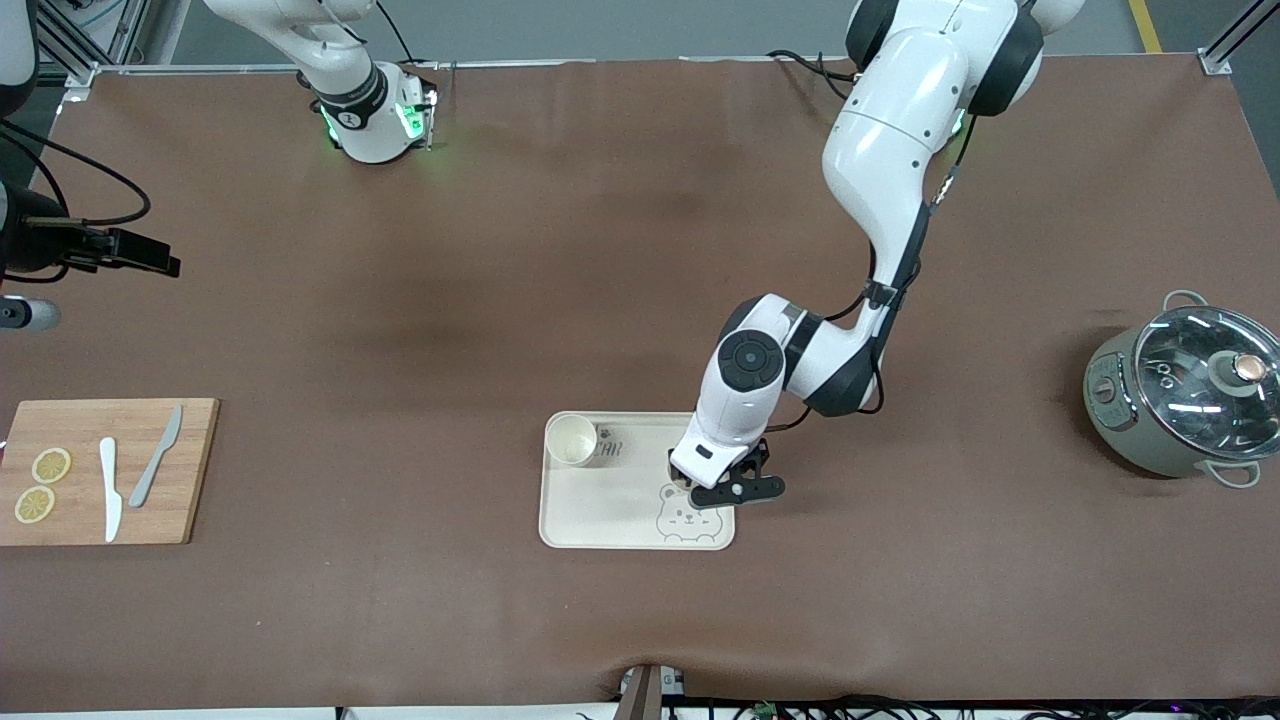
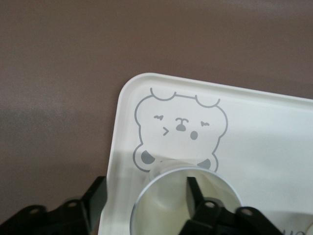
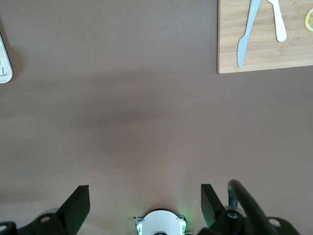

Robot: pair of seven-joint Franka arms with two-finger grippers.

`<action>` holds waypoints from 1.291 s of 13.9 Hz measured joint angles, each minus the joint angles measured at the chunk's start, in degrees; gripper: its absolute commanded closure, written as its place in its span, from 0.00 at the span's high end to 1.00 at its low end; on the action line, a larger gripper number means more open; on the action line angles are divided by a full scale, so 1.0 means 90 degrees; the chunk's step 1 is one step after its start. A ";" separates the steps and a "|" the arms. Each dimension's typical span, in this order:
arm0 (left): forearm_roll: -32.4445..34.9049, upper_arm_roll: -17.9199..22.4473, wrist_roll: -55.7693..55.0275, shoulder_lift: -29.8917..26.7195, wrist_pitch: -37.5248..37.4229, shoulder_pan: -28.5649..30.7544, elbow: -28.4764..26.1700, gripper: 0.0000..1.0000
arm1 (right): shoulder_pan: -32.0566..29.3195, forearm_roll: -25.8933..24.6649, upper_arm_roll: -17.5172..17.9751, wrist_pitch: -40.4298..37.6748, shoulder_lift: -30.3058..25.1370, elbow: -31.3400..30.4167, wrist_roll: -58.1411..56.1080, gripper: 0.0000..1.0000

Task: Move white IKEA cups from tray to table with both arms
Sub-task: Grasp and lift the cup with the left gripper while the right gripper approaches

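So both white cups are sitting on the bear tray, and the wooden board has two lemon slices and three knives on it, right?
Not quite: the wooden board carries two knives, not three, as the front view shows. Both white cups on the bear tray and the two lemon slices are right.

The left tool [image 1: 722,487] is down over the tray [image 1: 600,505], at the tray's edge toward the left arm's end of the worktop [image 1: 640,250]. One finger [image 2: 194,196] sits inside a cup [image 2: 166,205] standing on the tray by the bear print [image 1: 688,520]. A second cup [image 1: 571,440] stands in the tray corner well apart from that tool, toward the right arm's end. A cutting board [image 1: 190,470] with two knives [image 1: 155,457] lies farther that way, a pot [image 1: 1185,400] toward the other end. The right tool [image 3: 142,200] waits high over bare worktop.
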 measured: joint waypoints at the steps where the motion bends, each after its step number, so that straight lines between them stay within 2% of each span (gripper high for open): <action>1: 0.0000 -0.0005 0.0000 0.0001 0.0000 -0.0004 0.0000 0.00 | 0.0019 0.0006 0.0014 0.0000 0.0001 -0.0001 0.0000 1.00; 6: 0.0000 -0.0016 0.0283 0.0001 0.0012 -0.0020 0.0005 0.00 | 0.0196 0.0043 0.0073 0.0264 0.0056 -0.0118 0.0092 1.00; 12: 0.0000 -0.0007 0.0488 -0.0180 0.0019 0.0001 0.0166 0.00 | 0.0571 0.0461 0.0085 0.0698 0.0405 -0.0153 0.1000 1.00; 16: 0.0000 0.0005 0.0495 -0.0786 -0.0925 0.0040 0.0161 0.00 | 0.0973 0.0506 0.0098 0.1062 0.0566 -0.0155 0.1625 1.00; 18: 0.0000 0.0038 0.0639 -0.1199 -0.1411 0.0106 -0.0049 0.00 | 0.1202 0.0616 0.0106 0.1256 0.0697 -0.0155 0.1914 1.00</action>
